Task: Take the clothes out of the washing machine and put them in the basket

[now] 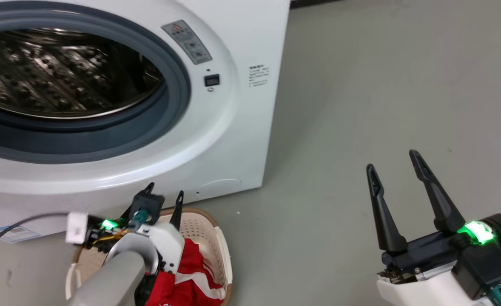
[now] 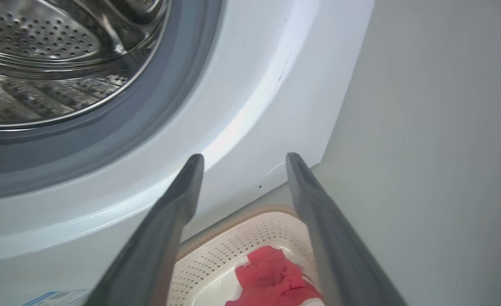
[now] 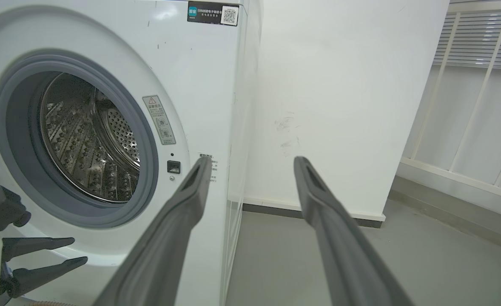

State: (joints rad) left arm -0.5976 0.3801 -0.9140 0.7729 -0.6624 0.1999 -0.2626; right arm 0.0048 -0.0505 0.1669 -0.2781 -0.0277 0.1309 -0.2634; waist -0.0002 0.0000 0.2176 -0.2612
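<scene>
The white washing machine (image 1: pixel 233 127) stands at the upper left with its porthole uncovered, and the steel drum (image 1: pixel 59 72) shows no fabric inside. Below it on the floor sits the cream basket (image 1: pixel 203 238) with the red, white-striped clothes (image 1: pixel 191 276) lying in it. My left gripper (image 1: pixel 164 193) hangs open just above the basket, fingers pointing at the machine's front, nothing between them. The left wrist view looks past that gripper (image 2: pixel 244 158) down onto the basket (image 2: pixel 233 242) and the clothes (image 2: pixel 276 276). My right gripper (image 1: pixel 391 160) is open and empty over bare floor, to the right of the machine (image 3: pixel 191 63).
Grey floor (image 1: pixel 382 85) stretches to the right of the machine. A white wall (image 3: pixel 340 106) stands behind it, with a louvred panel (image 3: pixel 480 38) further right. A dark cable (image 1: pixel 4 233) loops by my left forearm. My left gripper (image 3: pixel 78 250) also appears low in the right wrist view.
</scene>
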